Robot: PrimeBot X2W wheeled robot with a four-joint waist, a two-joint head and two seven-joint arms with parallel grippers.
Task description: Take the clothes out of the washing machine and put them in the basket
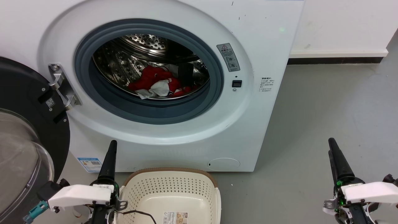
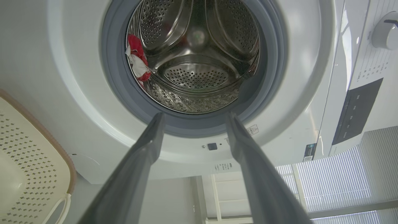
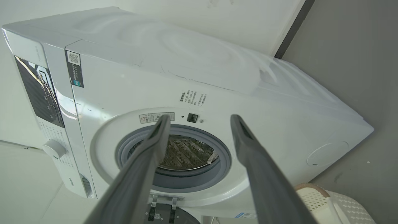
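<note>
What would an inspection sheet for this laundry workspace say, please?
Surface: grey floor, faintly marked.
Job's things: washing machine with its door swung open to the left; clothes, red and white, lying in the drum; basket on the floor before the washer, no clothes in it.
Clutter: nothing seen.
Grippers: left gripper open, holding nothing, beside the basket; right gripper open, holding nothing, above the floor.
Cables: thin dark cable crossing the basket's near corner.
Surroundings: white wall with dark skirting; window blinds.
</note>
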